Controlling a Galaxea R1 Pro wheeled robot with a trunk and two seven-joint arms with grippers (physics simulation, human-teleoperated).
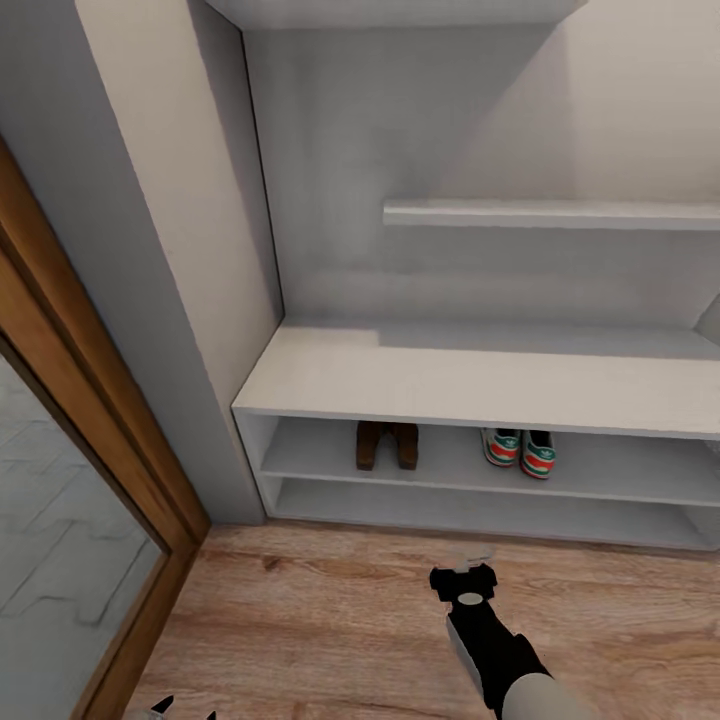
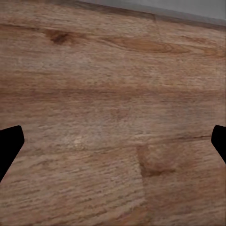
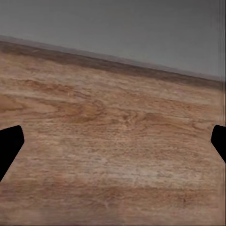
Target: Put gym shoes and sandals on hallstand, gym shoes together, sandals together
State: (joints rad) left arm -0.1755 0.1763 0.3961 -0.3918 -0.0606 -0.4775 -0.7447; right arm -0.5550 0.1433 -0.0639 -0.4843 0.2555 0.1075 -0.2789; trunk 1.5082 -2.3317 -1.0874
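Observation:
The two dark brown sandals (image 1: 387,445) stand side by side on the upper open shelf of the pale hallstand (image 1: 480,378), towards its left end. To their right on the same shelf sit the two white gym shoes (image 1: 520,451), heels out and touching each other. My right gripper (image 1: 463,578) hangs over the corridor floor (image 1: 330,620) in front of the rack, open and empty (image 3: 113,146). At the head view's lower left edge, the tips of my left gripper (image 1: 185,712) show; it is open over bare planks (image 2: 113,146).
A floating wall shelf (image 1: 550,213) hangs above the bench top. A wood-framed glass door (image 1: 80,480) runs along the left, close to my left arm. The rack's bottom shelf (image 1: 470,505) holds nothing.

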